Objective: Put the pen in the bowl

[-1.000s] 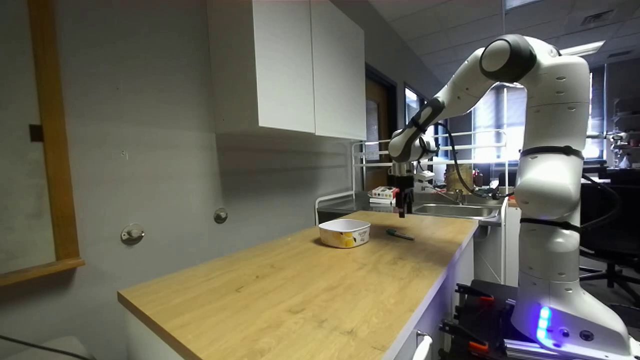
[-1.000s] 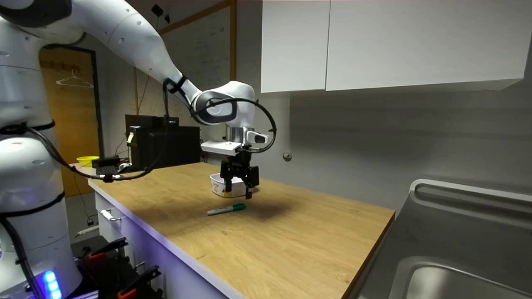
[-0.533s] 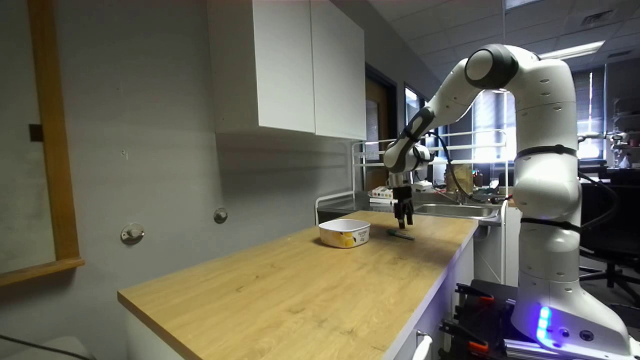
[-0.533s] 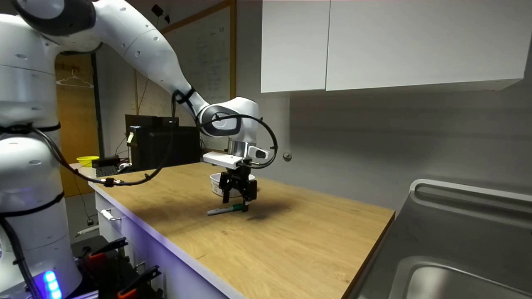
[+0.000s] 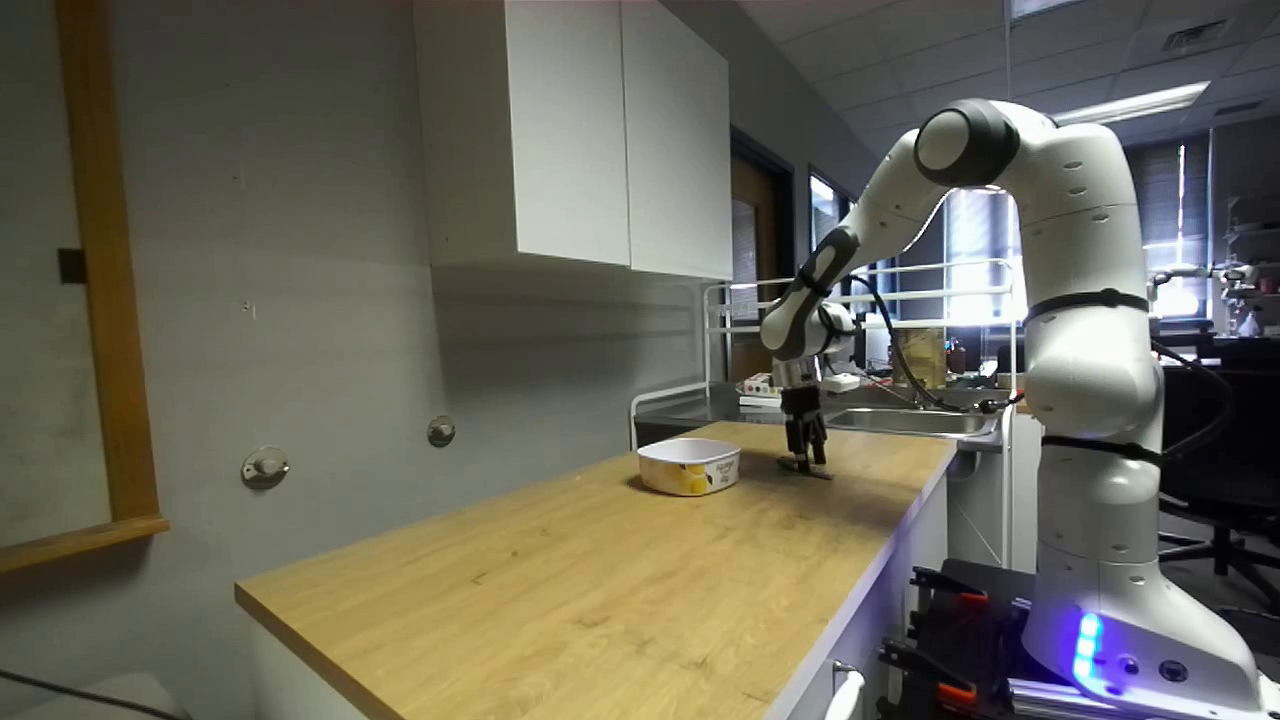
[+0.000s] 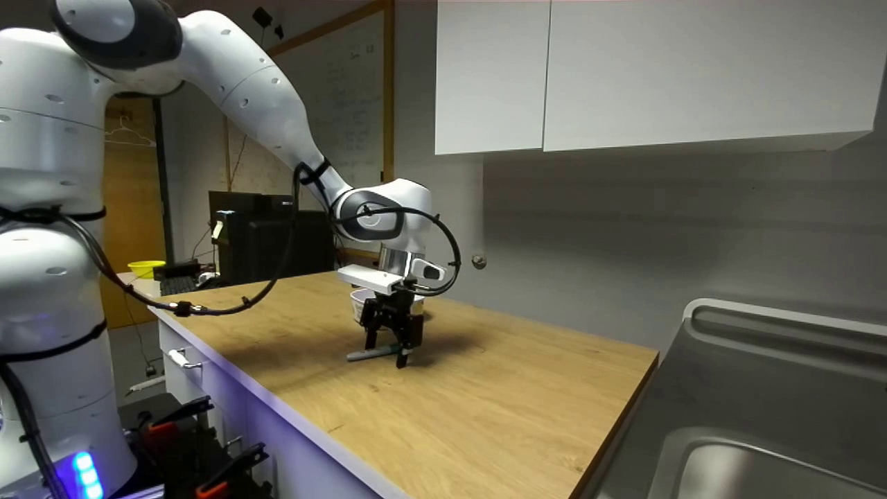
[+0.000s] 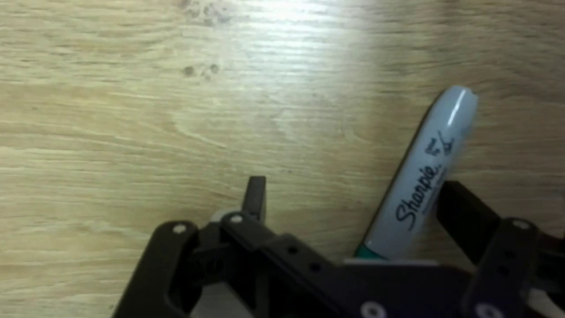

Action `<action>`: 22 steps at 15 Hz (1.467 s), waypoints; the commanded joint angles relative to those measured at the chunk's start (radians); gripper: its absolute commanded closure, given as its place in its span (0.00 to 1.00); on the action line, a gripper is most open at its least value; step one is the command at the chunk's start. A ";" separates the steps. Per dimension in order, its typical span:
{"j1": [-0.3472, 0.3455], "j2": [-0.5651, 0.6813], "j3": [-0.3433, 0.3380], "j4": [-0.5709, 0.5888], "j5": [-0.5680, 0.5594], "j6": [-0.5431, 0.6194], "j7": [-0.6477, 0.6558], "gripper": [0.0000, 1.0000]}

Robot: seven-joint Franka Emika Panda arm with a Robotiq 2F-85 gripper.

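Observation:
The pen is a grey marker with a green cap, lying on the counter. It shows in the wrist view [image 7: 417, 185] and in an exterior view [image 6: 371, 354]; the cap is mostly hidden behind my gripper. My gripper [image 7: 353, 192] is open and low over the counter, its fingers wide apart on either side of the pen. The right finger [image 7: 468, 221] appears close against the pen; the left finger [image 7: 255, 194] is well apart from it. The pale bowl with yellow print [image 5: 690, 470] stands beside my gripper; in an exterior view it is partly hidden behind the gripper [image 6: 386, 354].
The wooden counter [image 5: 560, 580] carries the pen and bowl. A wall cabinet [image 5: 570, 140] hangs above. A sink [image 5: 910, 422], a white rack [image 5: 708, 330] and small boxes [image 5: 762, 386] are beyond the counter's end.
My gripper has come down from above the counter to the pen, its fingers now on either side of it. It stays open. The bowl has not moved.

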 commanded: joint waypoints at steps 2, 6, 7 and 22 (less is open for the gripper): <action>-0.017 0.035 0.035 0.044 0.012 -0.032 0.029 0.00; -0.018 0.043 0.045 0.060 0.014 -0.028 0.036 0.32; -0.020 0.044 0.045 0.065 0.014 -0.028 0.036 0.39; -0.012 -0.103 0.068 0.045 -0.001 -0.062 0.046 0.90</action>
